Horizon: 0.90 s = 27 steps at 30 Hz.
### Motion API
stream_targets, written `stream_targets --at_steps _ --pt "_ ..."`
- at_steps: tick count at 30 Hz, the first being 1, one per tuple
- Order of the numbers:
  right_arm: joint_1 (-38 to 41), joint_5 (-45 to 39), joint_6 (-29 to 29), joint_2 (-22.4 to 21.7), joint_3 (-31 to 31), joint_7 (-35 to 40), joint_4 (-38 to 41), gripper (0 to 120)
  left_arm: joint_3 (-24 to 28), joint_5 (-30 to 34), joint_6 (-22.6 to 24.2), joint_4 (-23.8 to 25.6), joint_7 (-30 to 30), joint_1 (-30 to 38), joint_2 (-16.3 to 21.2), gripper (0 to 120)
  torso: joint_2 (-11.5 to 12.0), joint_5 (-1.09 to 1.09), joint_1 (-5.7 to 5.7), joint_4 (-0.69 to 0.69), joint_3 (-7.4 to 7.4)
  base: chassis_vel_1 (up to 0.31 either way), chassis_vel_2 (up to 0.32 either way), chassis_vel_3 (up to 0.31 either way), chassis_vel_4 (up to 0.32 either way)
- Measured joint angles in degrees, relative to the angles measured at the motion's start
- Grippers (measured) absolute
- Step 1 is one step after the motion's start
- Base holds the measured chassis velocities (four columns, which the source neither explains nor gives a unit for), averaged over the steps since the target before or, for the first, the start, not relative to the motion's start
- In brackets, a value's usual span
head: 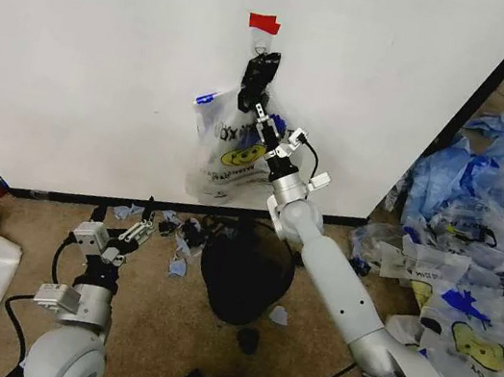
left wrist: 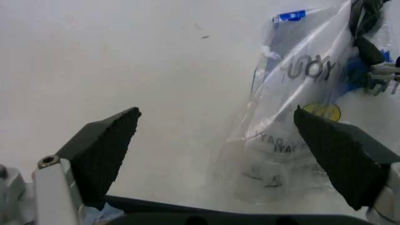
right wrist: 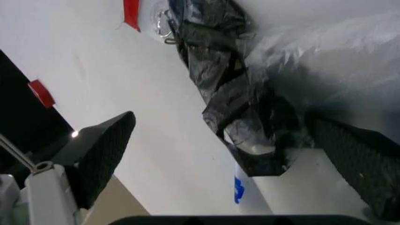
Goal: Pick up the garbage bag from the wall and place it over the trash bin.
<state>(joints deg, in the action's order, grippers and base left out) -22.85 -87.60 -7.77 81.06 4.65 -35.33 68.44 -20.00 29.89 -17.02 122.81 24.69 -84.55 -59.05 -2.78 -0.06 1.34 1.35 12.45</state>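
The right gripper [head: 274, 134] is spread wide, its two black ribbed pads standing well apart with nothing gripped between them, raised against the upper part of the garbage bag [head: 229, 150], a thin see-through plastic bag with a yellow smiley face, dark lettering and blue streaks. In the right wrist view the crumpled dark neck of the bag [right wrist: 237, 93] lies between the parted pads but neither pad touches it.

The bag hangs on the wall [head: 109, 56], a large plain white panel with a black strip along its base, just under a small piece of red tape [head: 265, 23]; its lower edge ends above the strip. Below it on the brown floor stands the trash bin [head: 241, 279], a small round black wire-mesh wastebasket, close to the base of the wall.

The step in hand looks like the grasp. It should go best if the pads close on the bunched dark neck rather than on the slack clear film, which would likely slip or tear, and if the lift is then upward off the hanger.

The right arm reaches forward and up, long and nearly straight, wrist tilted toward the wall. The left gripper [head: 122, 234] is held well above the floor, also released, facing the wall.
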Motion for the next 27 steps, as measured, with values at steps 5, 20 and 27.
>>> stream_targets --at_steps 5,20,27 --pt "-0.3 0.1 0.2 0.0 0.2 0.0 0.4 97 0.3 0.0 0.0 -0.1 0.0 0.1 -0.2 98 0.0 0.00 0.00 0.00 0.00 0.000 0.000 0.000 0.000" --pt "-0.3 0.6 -0.2 1.4 0.2 -1.0 -1.1 63 1.0 -0.5 -0.2 -0.6 0.1 -0.7 -0.8 98 0.0 0.00 0.00 0.00 0.00 0.000 0.000 0.000 0.000" --pt "-0.5 0.9 -0.3 1.7 0.2 -1.0 -1.1 38 1.3 -0.5 -0.2 -0.6 0.1 -0.7 -0.9 98 0.0 0.00 0.00 0.00 0.00 0.000 0.000 0.000 0.000"
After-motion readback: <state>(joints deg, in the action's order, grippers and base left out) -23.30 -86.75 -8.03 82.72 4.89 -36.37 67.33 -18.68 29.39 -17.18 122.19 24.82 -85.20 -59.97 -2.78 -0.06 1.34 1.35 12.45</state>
